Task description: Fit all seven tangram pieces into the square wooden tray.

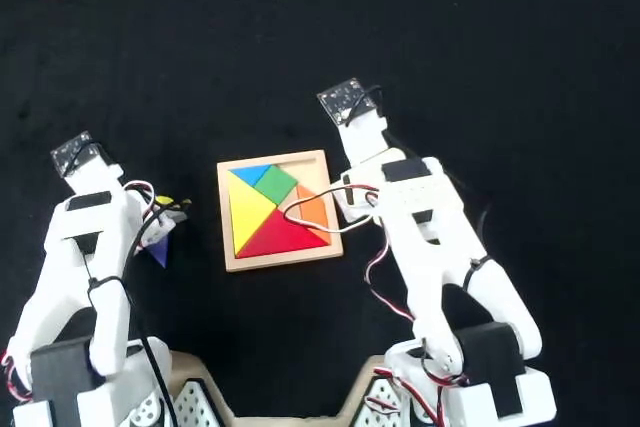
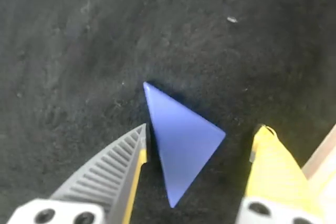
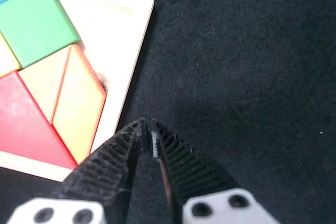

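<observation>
Six coloured flat wooden pieces (image 1: 262, 209) lie seated in the tray; one is out on the black cloth-covered desk (image 1: 500, 67).

- Far left: the small blue wooden triangle (image 2: 181, 145) lies flat on the cloth, left of the tray and apart from it. My left pincer (image 2: 202, 129) straddles it, spread wide. The grey ribbed finger is at or just beside one edge and the yellow finger stands clear of the other. Nothing is gripped.
- Handling, my guess: light, stiff and thin, with painted faces that are probably slick. Lying flat, it offers only its edges. These taper, so a squeeze near a point could squirt it out; I'd take it across the wide part.
- Centre: the square pale wooden tray (image 1: 224, 217) has bare wood showing at its far right corner, where I judge the triangle belongs.
- Right: my right pincer (image 3: 147, 129) hangs over the cloth just beside the tray's right rim, black ribbed fingers pressed together, holding nothing.
- Writing: no label or print that I can read on the pieces or the tray.
</observation>
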You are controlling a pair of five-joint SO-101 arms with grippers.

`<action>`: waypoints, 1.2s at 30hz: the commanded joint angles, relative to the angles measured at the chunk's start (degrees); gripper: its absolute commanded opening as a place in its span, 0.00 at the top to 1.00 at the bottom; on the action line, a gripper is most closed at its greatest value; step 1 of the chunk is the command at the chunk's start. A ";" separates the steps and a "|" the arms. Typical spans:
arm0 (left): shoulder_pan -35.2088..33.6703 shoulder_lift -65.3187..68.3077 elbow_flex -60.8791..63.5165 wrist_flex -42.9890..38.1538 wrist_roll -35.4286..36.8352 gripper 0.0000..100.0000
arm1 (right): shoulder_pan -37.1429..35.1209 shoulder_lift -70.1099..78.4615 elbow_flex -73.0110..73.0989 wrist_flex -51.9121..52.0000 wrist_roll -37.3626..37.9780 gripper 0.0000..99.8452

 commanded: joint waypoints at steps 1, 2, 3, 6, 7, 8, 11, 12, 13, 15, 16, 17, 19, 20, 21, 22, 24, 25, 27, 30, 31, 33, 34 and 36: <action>0.22 -0.18 -2.68 -0.70 2.46 0.69 | 1.32 0.13 -1.36 -0.62 0.53 0.99; 0.04 -0.18 -2.68 -0.70 2.90 0.71 | 1.32 0.13 -1.36 -0.62 0.53 0.99; -0.13 -0.18 -2.68 -0.79 4.13 0.73 | 1.32 0.13 -1.36 -0.62 0.53 0.99; 0.04 -0.18 -1.63 -2.55 5.54 0.77 | 1.32 0.13 -1.36 -0.62 0.53 0.99; 0.22 -0.18 -1.45 -2.64 5.54 0.77 | 1.32 0.13 -1.36 -0.62 0.53 0.99; 0.22 -0.18 -1.45 -2.55 5.54 0.77 | 1.32 0.13 -1.36 -0.62 0.53 0.99; 0.22 -0.18 -1.54 -2.55 5.54 0.77 | 1.32 0.13 -1.36 -0.62 0.53 0.99; 0.22 -0.18 -1.63 -2.55 5.63 0.77 | 1.32 0.13 -1.36 -0.62 0.53 0.99; 0.22 -0.18 -1.63 -2.55 5.63 0.77 | 1.32 0.13 -1.36 -0.62 0.53 0.99; 0.31 -0.09 -1.63 -2.11 5.89 0.77 | 1.32 0.13 -1.36 -0.62 0.53 0.99; 0.57 -0.09 -1.63 -2.11 5.89 0.77 | 1.32 0.13 -1.36 -0.62 0.53 0.99; 0.92 -0.09 -1.63 -2.11 5.98 0.77 | 1.32 0.13 -1.36 -0.62 0.53 0.99; 1.63 -0.09 -1.63 -2.11 5.98 0.77 | 1.32 0.13 -1.36 -0.62 0.53 0.99; 1.89 -0.09 -1.63 -2.20 5.98 0.77 | 1.32 0.13 -1.36 -0.62 0.53 0.99; 2.15 -0.09 -1.63 -2.20 5.98 0.77 | 1.32 0.13 -1.36 -0.62 0.53 0.99; 2.42 -0.09 -1.63 -2.20 5.98 0.77 | 1.32 0.13 -1.36 -0.62 0.53 0.99; 2.42 -0.09 -1.63 -2.20 5.98 0.77 | 1.32 0.13 -1.36 -0.62 0.53 0.99; 2.33 -0.09 -1.63 -2.20 5.98 0.77 | 1.32 0.22 -1.36 -0.62 0.53 0.99; 2.15 0.53 -1.80 -2.20 5.98 0.76 | 1.32 0.22 -1.27 -0.62 0.53 0.99; 2.07 4.75 -5.58 1.41 5.98 0.74 | 1.32 0.22 -1.27 -0.62 0.53 0.99; 2.07 6.86 -7.34 2.99 5.98 0.74 | 1.32 0.22 -1.27 -0.62 0.53 0.99; 2.07 11.78 -11.38 5.89 5.98 0.74 | 1.32 0.22 -1.27 -0.62 0.53 0.99; 1.98 13.71 -12.97 7.12 5.98 0.74 | 1.32 0.22 -1.27 -0.62 0.53 0.99; 1.98 16.62 -15.34 8.62 5.98 0.74 | 1.32 0.22 -1.27 -0.62 0.53 0.99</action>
